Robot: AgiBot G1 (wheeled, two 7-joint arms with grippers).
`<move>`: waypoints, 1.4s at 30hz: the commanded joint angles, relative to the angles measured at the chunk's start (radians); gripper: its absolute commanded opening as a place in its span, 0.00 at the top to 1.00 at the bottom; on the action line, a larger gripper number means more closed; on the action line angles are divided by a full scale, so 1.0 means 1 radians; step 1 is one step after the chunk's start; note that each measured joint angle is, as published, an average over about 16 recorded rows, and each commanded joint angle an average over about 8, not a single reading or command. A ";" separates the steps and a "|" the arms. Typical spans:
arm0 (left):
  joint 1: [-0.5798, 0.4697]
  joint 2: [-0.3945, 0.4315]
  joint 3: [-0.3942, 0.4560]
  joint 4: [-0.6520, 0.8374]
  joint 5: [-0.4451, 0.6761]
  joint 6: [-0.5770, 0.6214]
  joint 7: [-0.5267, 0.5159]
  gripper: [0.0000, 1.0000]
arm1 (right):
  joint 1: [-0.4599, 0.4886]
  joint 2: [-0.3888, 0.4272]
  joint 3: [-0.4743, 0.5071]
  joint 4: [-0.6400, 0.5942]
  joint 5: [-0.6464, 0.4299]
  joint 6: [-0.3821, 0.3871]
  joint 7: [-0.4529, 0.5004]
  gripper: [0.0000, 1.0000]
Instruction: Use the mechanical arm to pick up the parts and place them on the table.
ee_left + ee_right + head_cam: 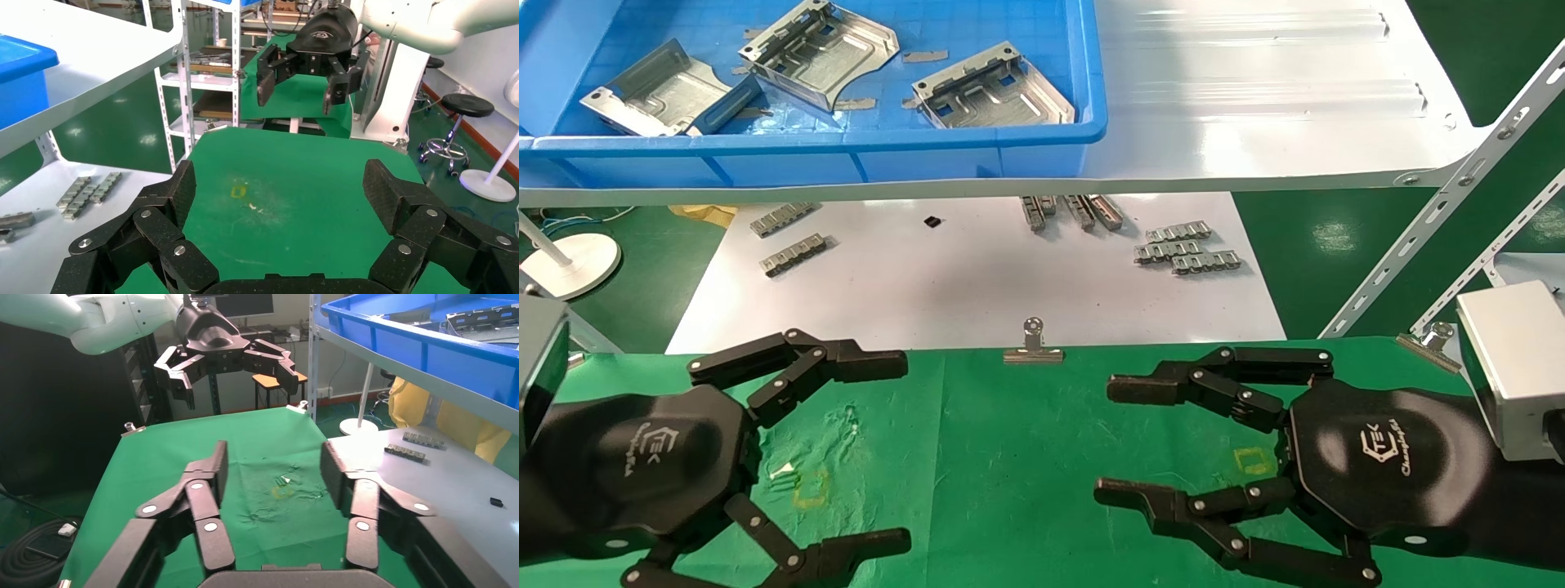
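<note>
The surface (1009, 457), draped in green cloth, is lying directly under both sets of jaws and is carrying none of the parts yet. Above and beyond it, past a white board, a white shelf (1254, 98) is holding a blue bin (846, 151), and all three parts are sitting inside that bin, so every one of them is lying forward of and higher than the jaws.

The left arm (625, 465) is hovering well above the near left of the cloth, its jaws (878, 449) spread wide and gripping nothing. The right arm (1385, 465) is mirroring it on the near right, its jaws (1124, 441) partly closed, still closing and empty. The two are facing each other across the cloth, well apart.

Of the parts, the left part (658, 98) is lying ahead of the left jaws, the middle part (817, 49) farther back, and the right part (993, 94) is lying roughly between the two arms, near the bin's front right corner. Its long axis is running across the bin, roughly parallel to the front wall.

The left arm looks nearer to the left and middle parts; the right part seems reachable by either arm. Whichever goes, the coming move probably means rising forward over the bin's front wall before descending.
</note>
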 commanded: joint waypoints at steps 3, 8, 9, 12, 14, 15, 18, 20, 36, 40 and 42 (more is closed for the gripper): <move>0.000 0.000 0.000 0.000 0.000 0.000 0.000 0.00 | 0.000 0.000 0.000 0.000 0.000 0.000 0.000 1.00; 0.000 0.000 0.000 0.000 0.000 0.000 0.000 0.00 | 0.000 0.000 0.000 0.000 0.000 0.000 0.000 1.00; 0.000 0.000 0.000 0.000 0.000 0.000 0.000 0.00 | 0.000 0.000 0.000 0.000 0.000 0.000 0.000 1.00; 0.000 0.000 0.000 0.000 0.000 0.000 0.000 0.00 | 0.000 0.000 0.000 0.000 0.000 0.000 0.000 1.00; 0.000 0.000 0.000 0.000 0.000 0.000 0.000 0.00 | 0.000 0.000 0.000 0.000 0.000 0.000 0.000 1.00; 0.000 0.000 0.000 0.000 0.000 0.000 0.000 0.00 | 0.000 0.000 0.000 0.000 0.000 0.000 0.000 1.00; 0.000 0.000 0.000 0.000 0.000 0.000 0.000 0.00 | 0.000 0.000 0.000 0.000 0.000 0.000 0.000 1.00; -0.003 0.000 -0.001 -0.001 0.001 -0.001 0.001 0.00 | 0.000 0.000 0.000 0.000 0.000 0.000 0.000 1.00; -0.505 0.163 0.068 0.350 0.261 -0.088 0.046 0.00 | 0.000 0.000 0.000 0.000 0.000 0.000 0.000 1.00; -0.674 0.259 0.119 0.583 0.383 -0.158 0.077 0.00 | 0.000 0.000 -0.001 -0.001 0.000 0.000 0.000 1.00; -0.743 0.305 0.140 0.699 0.434 -0.210 0.088 0.00 | 0.000 0.000 -0.001 -0.001 0.000 0.000 0.000 1.00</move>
